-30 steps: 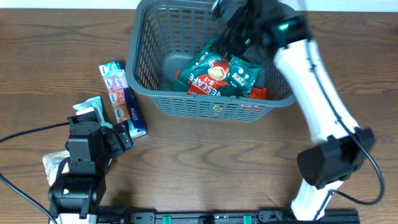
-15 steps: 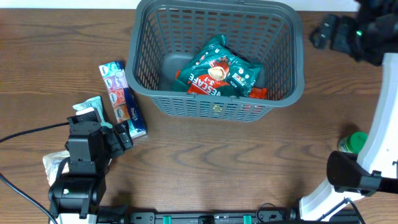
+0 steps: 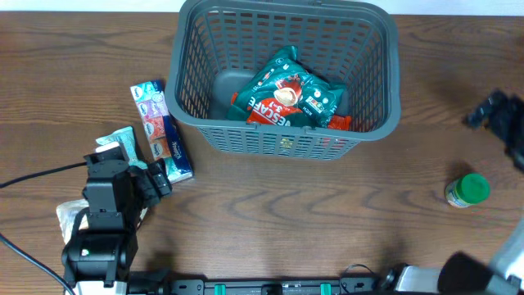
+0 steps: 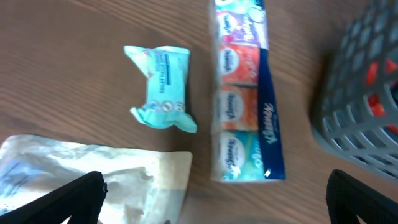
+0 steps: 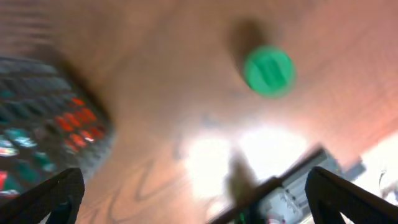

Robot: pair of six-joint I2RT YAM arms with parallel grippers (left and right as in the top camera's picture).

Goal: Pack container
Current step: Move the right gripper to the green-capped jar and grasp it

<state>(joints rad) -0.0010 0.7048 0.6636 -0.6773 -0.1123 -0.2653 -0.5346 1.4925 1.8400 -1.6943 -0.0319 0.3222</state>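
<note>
Grey container (image 3: 278, 141) with red-green coffee bags (image 3: 291, 98); left tool (image 4: 214, 196), right tool (image 5: 196, 196) both released.

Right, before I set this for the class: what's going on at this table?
Two robot arms are packing a grey basket, which already holds a green and red pouch. The right gripper hangs open and empty over the table to the basket's right, near a green-lidded jar. The left gripper, also open and empty, hovers over three items lying left of the basket: a long tissue pack, a small teal packet and a pale bag. Those four are not packed yet.
</note>
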